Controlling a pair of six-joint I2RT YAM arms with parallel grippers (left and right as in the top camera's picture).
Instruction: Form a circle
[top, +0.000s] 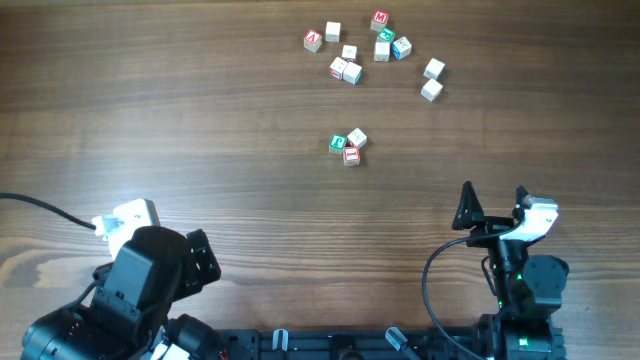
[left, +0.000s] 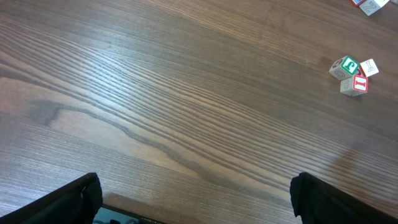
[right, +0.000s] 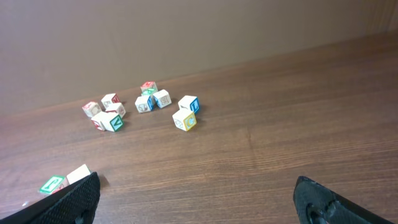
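Right, both sets of jaws stand spread wide with nothing between them: the right gripper (top: 493, 205) at the near edge, the left gripper (left: 199, 208) likewise over bare table (top: 200, 120). Out from there, the circle (top: 348, 146) is only a tight clump of three cubes, green-faced, red-faced and plain, touching mid-table, with no long axis to speak of. It lies ahead and left of the right jaws, ahead and well right of the left ones; the right arm looks nearer. Further back sits the loose scatter (top: 382, 50), well apart, likely the source of more cubes.
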